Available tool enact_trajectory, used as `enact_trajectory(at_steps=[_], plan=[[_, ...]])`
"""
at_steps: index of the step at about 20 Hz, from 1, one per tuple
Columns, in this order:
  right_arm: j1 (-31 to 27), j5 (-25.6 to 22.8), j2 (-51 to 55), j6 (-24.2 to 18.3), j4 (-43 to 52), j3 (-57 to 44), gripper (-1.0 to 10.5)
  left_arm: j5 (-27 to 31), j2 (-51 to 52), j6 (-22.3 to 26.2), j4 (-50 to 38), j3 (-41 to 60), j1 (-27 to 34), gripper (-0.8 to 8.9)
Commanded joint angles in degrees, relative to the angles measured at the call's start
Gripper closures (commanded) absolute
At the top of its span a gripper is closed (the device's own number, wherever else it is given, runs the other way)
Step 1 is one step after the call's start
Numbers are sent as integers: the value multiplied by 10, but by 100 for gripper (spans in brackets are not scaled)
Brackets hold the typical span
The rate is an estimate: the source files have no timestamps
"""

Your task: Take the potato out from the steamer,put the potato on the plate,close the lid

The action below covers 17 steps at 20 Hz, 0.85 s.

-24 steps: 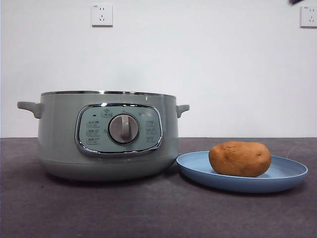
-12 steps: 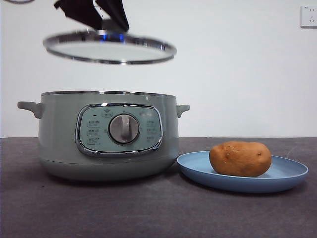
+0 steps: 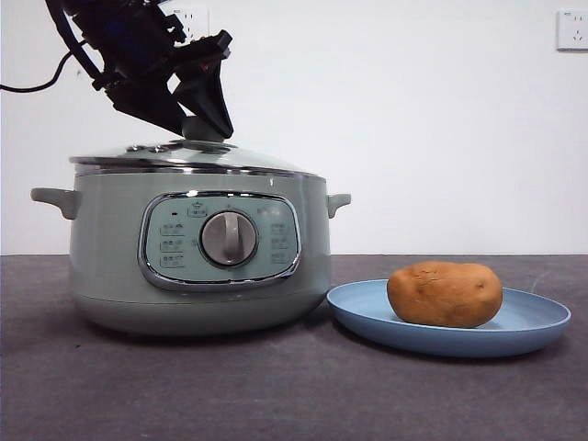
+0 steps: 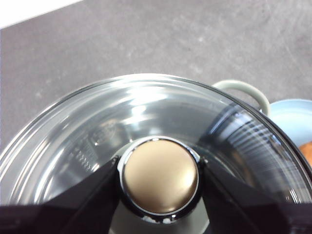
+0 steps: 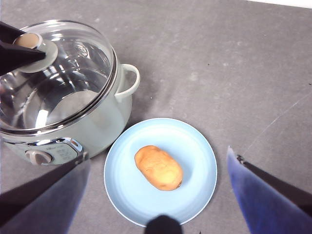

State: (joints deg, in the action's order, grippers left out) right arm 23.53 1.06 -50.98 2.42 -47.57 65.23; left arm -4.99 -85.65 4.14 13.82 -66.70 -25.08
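Clamping the lid (image 3: pixel 188 154) by its knob (image 4: pixel 160 176), the left pincer (image 3: pixel 204 124) sits directly above the steamer (image 3: pixel 197 248), lid resting slightly tilted on the rim, ready for release.

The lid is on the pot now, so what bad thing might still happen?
1. The left pincer grips the knob of the lid; pulling away before opening could drag the lid off the steamer.
2. The plate sits close beside the steamer; a nudged pot might bump it and roll the potato.
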Motion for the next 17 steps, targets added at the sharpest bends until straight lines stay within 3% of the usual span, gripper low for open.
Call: enact_trajectory(at_steps=[1, 12, 17], plan=[[0, -1, 0, 8, 3, 1, 478, -30, 6, -18, -37, 10, 1, 822], [0, 0, 0, 18, 3, 1, 478, -26, 3, -26, 28, 18, 1, 822], [0, 1, 0, 19, -2, 1, 478, -5, 3, -26, 13, 18, 1, 798]])
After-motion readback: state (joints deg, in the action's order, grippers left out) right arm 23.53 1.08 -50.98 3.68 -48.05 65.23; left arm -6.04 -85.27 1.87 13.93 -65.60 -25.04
